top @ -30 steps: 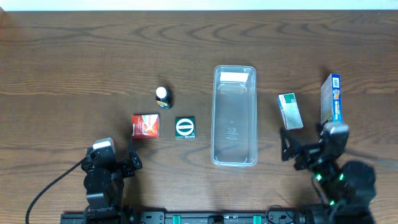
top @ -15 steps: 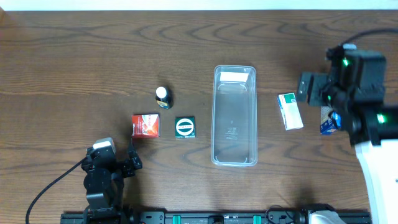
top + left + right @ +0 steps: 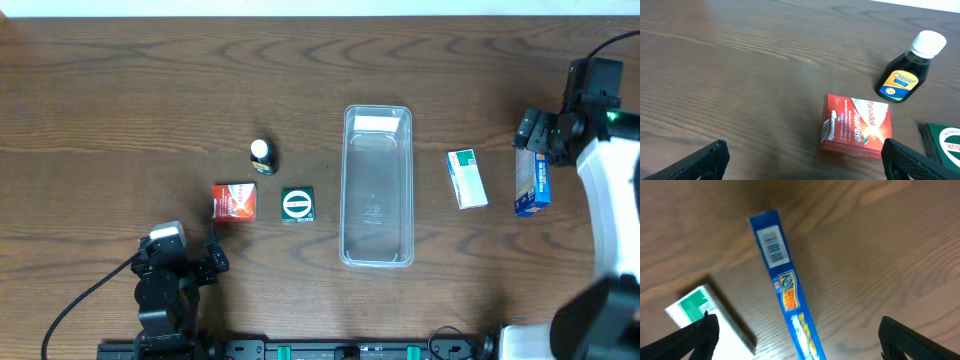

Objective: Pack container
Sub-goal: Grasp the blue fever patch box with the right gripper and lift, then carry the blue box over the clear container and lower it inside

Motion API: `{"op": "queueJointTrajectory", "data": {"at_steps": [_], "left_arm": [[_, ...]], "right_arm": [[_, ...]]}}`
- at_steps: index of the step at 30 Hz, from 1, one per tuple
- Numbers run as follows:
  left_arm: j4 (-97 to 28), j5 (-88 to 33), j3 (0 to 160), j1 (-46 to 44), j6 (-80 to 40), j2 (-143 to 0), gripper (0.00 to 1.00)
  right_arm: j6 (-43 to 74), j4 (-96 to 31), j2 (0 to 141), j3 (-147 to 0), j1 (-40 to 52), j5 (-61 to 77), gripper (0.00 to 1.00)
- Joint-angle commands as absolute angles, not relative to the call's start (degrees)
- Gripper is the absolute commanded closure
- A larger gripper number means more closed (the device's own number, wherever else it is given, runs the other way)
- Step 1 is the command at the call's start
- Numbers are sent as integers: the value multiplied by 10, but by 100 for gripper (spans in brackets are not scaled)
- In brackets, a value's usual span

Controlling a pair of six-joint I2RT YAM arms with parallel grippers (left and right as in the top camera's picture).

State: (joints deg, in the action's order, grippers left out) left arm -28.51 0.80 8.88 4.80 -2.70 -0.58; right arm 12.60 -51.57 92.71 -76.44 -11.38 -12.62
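Observation:
The clear plastic container [image 3: 346, 190] lies lengthwise mid-table with nothing in it. My right gripper [image 3: 535, 138] is open and hovers over the far end of a blue box [image 3: 533, 190]. In the right wrist view the blue box [image 3: 785, 280] runs between my open fingers [image 3: 800, 345], and a white-and-green box [image 3: 700, 312] lies to its left. My left gripper [image 3: 212, 262] is open and empty near the front left. In the left wrist view my fingers [image 3: 802, 160] are spread wide short of a red box [image 3: 857, 125].
A dark syrup bottle with a white cap [image 3: 261, 155] [image 3: 905, 70], the red box [image 3: 234, 201] and a green box [image 3: 298, 205] [image 3: 945, 142] stand left of the container. The white-and-green box [image 3: 466, 178] lies right of it.
My right arm has swung from the front right corner up to the far right, over the blue box. The blue box has not moved. The left arm has not moved.

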Motion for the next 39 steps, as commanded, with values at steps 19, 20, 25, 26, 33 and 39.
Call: {"op": "queueJointTrajectory", "data": {"at_steps": [19,20,25,26,33,39], "left_arm": [[-286,6,79,48,-17,-3,2],[-286,6,79,48,-17,-3,2],[-286,6,79,48,-17,-3,2],[-286,6,79,48,-17,-3,2],[-286,6,79,48,-17,-3,2],[-286,6,79,48,-17,-3,2]], "right_arm": [[102,-477,1034,-766,-129,-46,48],[102,-475,1035,-763,-130,-48,50],[102,-471,1038,-757,-138,-47,73],[103,-471,1038,-757,-138,-46,78],[103,-474,1027,-758,-138,-40,89],[102,-473,958,-765,-120,-12,88]]}}
